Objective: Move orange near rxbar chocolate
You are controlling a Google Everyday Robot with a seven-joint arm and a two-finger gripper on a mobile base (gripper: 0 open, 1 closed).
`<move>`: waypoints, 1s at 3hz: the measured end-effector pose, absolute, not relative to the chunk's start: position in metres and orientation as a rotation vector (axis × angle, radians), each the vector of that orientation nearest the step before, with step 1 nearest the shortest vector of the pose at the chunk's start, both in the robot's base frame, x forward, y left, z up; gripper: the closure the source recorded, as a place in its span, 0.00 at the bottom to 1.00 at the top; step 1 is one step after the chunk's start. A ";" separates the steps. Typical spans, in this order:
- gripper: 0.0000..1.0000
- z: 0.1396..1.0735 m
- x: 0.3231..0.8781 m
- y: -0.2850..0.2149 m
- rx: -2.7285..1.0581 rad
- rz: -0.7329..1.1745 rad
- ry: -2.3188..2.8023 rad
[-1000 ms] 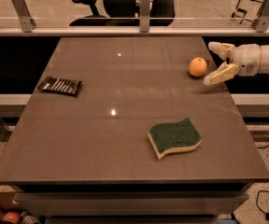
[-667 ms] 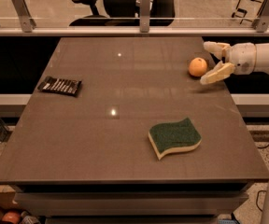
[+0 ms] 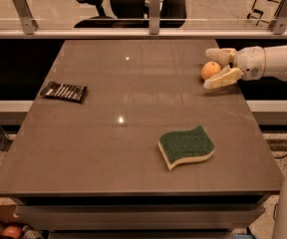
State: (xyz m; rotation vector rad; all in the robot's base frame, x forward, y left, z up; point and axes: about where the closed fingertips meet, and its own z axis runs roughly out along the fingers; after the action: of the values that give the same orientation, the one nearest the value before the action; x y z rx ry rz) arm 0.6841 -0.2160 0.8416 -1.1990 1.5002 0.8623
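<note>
On my far left the bar (image 3: 64,91) lies flat near the left edge of the table (image 3: 133,183), its white lettering facing up, and it sits just where it did a second ago. Moving right, the middle of the tabletop shows only two small glints of light. The sponge (image 3: 186,147) is next, green side up, toward the front right, and it too is unmoved. Further right and toward the back, the orange (image 3: 211,70) rests on the table close to the right edge, well apart from the bar and in the same spot as before. What has changed is the gripper (image 3: 207,68): it has slid leftward from the right side, so that its fingers (image 3: 224,77), which a second ago stopped just short of the fruit, now reach along both sides of it. They are spread wide with the orange between them, one finger behind the fruit and one in front. I cannot tell whether either finger touches the orange. The arm (image 3: 273,61) stretches in level from the right edge of my view.
</note>
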 end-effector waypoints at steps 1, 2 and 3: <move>0.42 0.841 0.680 -0.212 -1.219 0.869 1.484; 0.65 0.840 0.681 -0.209 -1.220 0.873 1.483; 0.88 0.840 0.683 -0.205 -1.222 0.878 1.481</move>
State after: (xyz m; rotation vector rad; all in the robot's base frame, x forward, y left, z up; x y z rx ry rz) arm 0.6826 -0.2054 0.8397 -1.2217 1.4812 0.8778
